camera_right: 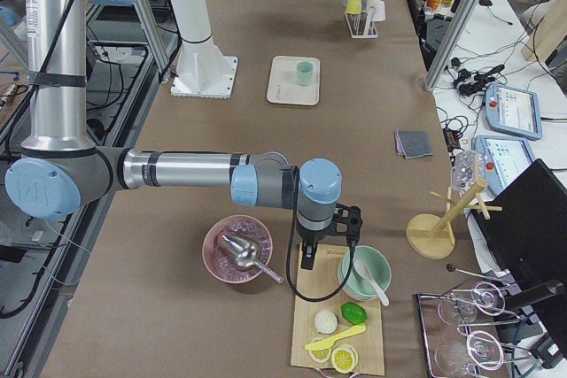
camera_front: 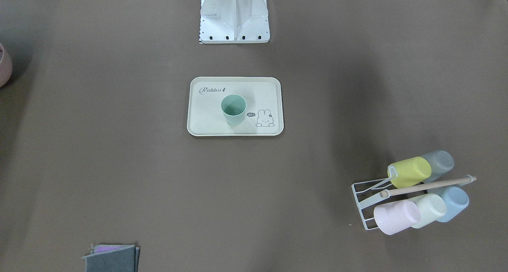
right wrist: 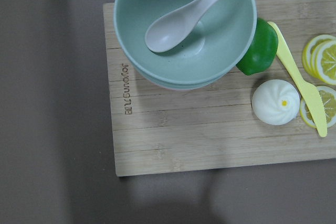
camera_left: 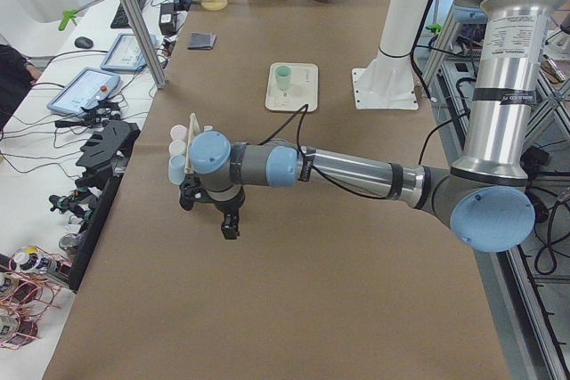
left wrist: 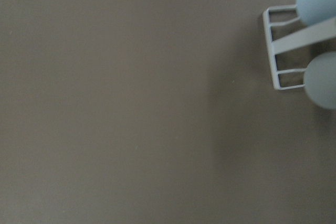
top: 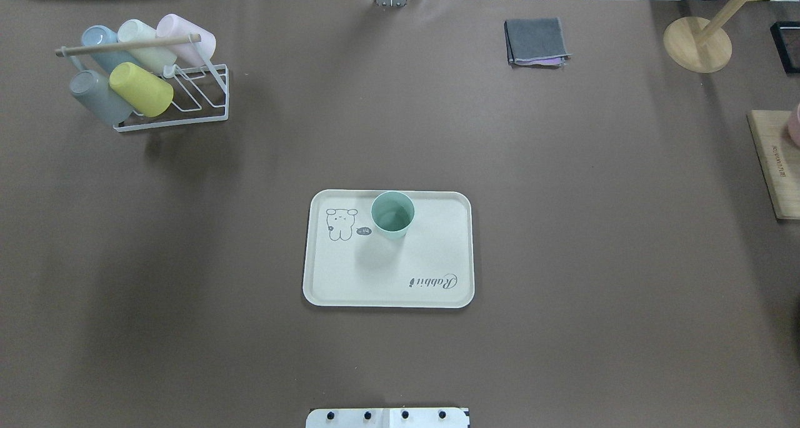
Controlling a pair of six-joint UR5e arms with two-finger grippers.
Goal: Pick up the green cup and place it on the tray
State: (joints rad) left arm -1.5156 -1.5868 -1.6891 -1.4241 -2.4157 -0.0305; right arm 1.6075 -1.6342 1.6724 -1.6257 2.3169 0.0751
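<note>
The green cup (camera_front: 233, 109) stands upright on the cream tray (camera_front: 210, 126), beside its bunny drawing; it also shows in the overhead view (top: 392, 214) on the tray (top: 387, 287). No gripper touches it. My left gripper (camera_left: 230, 224) shows only in the exterior left view, hanging over bare table near the cup rack, far from the tray (camera_left: 303, 101). My right gripper (camera_right: 308, 259) shows only in the exterior right view, above the wooden board. I cannot tell whether either is open or shut.
A white wire rack (top: 187, 97) holds yellow (top: 141, 89), pink, cream, blue and grey cups at the table's left end. A folded grey cloth (top: 536, 40) lies at the far edge. A wooden board (right wrist: 210, 119) carries a green bowl (right wrist: 184, 30) with spoon, a bun and lemon slices.
</note>
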